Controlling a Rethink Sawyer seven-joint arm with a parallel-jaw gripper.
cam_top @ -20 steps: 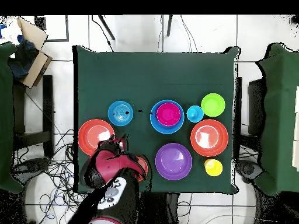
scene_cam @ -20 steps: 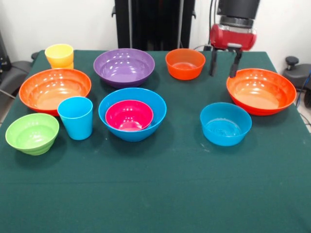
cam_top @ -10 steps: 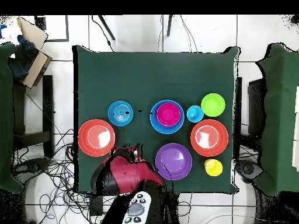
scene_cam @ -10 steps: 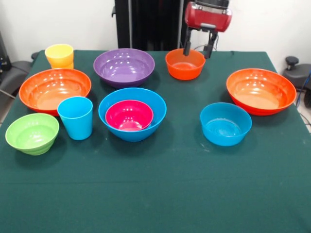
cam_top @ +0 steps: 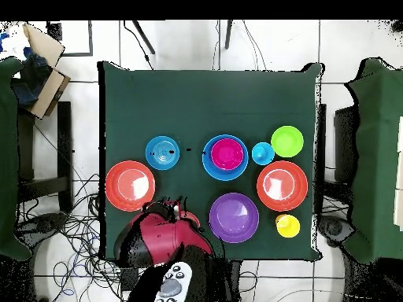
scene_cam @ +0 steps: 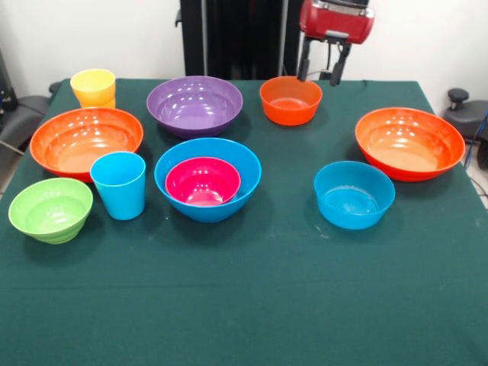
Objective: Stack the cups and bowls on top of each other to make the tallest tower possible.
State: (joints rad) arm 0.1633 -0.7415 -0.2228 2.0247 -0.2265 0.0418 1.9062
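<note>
My gripper (scene_cam: 320, 71) is open and empty, hanging well above the table, to the right of the small orange bowl (scene_cam: 290, 100). The magenta bowl (scene_cam: 203, 181) sits inside the large blue bowl (scene_cam: 207, 162) at the table's middle. The sky blue cup (scene_cam: 119, 184) stands left of them. The medium blue bowl (scene_cam: 354, 194) and a large orange bowl (scene_cam: 409, 142) are at the right. The other large orange bowl (scene_cam: 86, 141), the lime green bowl (scene_cam: 50, 210), the yellow cup (scene_cam: 93, 88) and the purple bowl (scene_cam: 194, 104) are at the left and back.
All stand on a green-clothed table (scene_cam: 244, 305). In the overhead view the red arm (cam_top: 165, 236) covers the small orange bowl, beside the purple bowl (cam_top: 234, 217). The robot's black pedestal (scene_cam: 240, 38) stands behind the table.
My gripper has left the right-hand large orange bowl, risen and moved left to the small orange bowl, then drifted slightly right. No cup or bowl has moved.
</note>
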